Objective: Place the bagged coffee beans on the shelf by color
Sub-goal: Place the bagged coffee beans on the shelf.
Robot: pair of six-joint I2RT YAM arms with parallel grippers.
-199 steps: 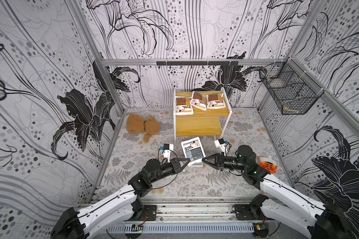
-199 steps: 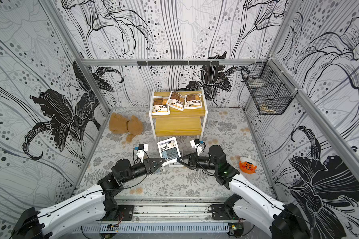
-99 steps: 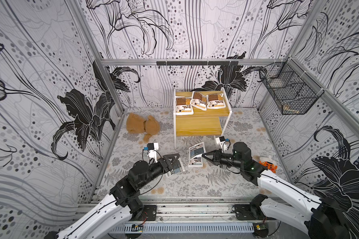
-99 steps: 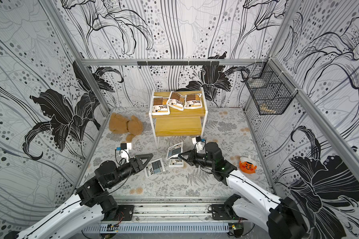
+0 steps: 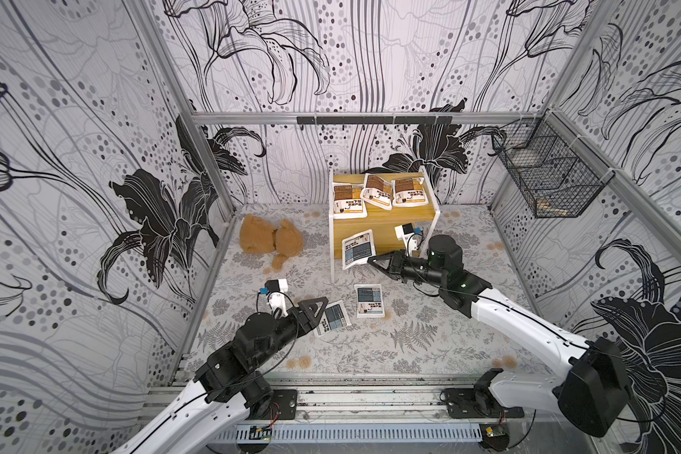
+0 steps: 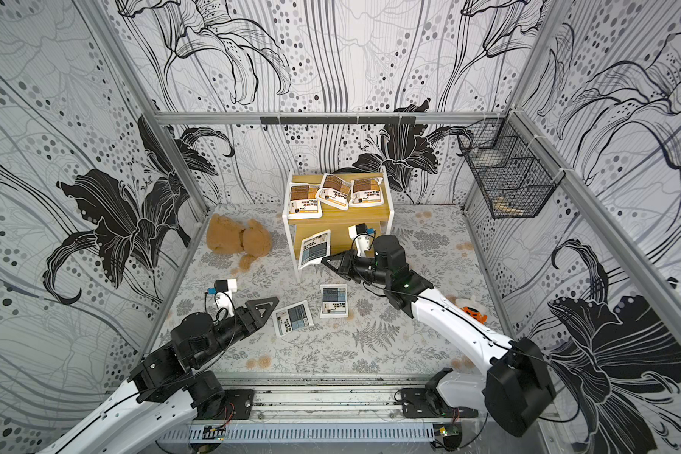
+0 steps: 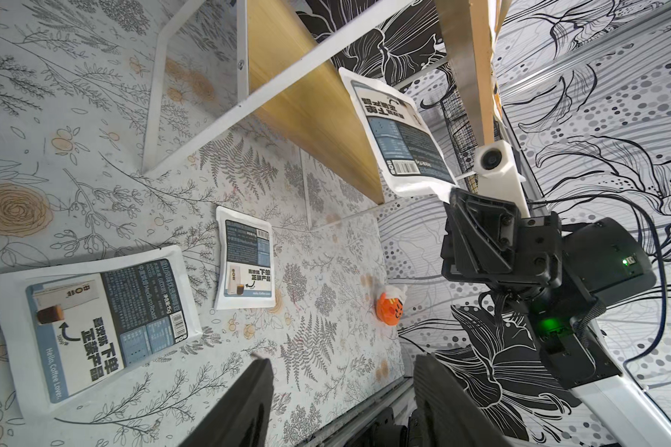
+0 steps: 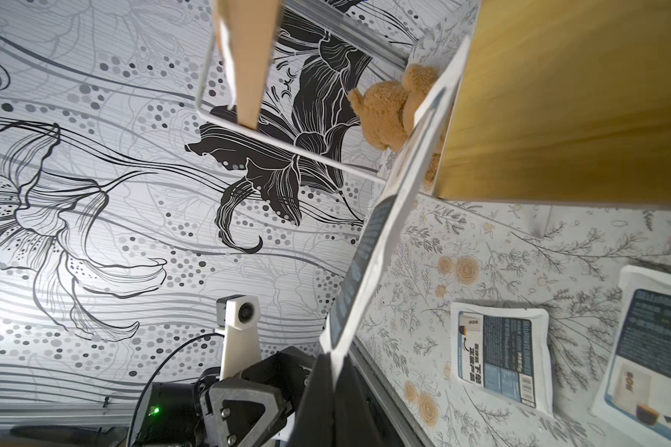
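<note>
Right gripper (image 5: 370, 260) is clamped on the held pouch (image 5: 357, 248), blue-grey panel, pinching its lower edge. In the wrist view the held pouch (image 8: 380, 247) shows edge-on, rising out of the pressed-together fingers. It's off the floor, tilted, in front of the shelf (image 5: 421, 214) at the lower board (image 5: 386, 241), near the left front leg. Can't tell whether it touches the board.

Left gripper (image 7: 341, 387) is spread, with nothing between the fingers (image 7: 245, 402). In both top views it is held well above the floor, tip just beside pouch 2 (image 5: 331, 317).

Pouch 2 lies flat on the floor, blue-grey, slightly askew. Pouch 3 (image 5: 369, 300), also blue-grey, lies flat near it, closer to the shelf. The two are apart.

Brown pouches (image 5: 348, 200) (image 5: 377, 190) (image 5: 409, 191): three in a row on the top board, middle one askew.

Bear (image 5: 270, 239) is on the floor left of the shelf. Basket (image 5: 547, 177) hangs on the right wall. Orange toy (image 6: 470, 308) is on the floor by the right arm.
</note>
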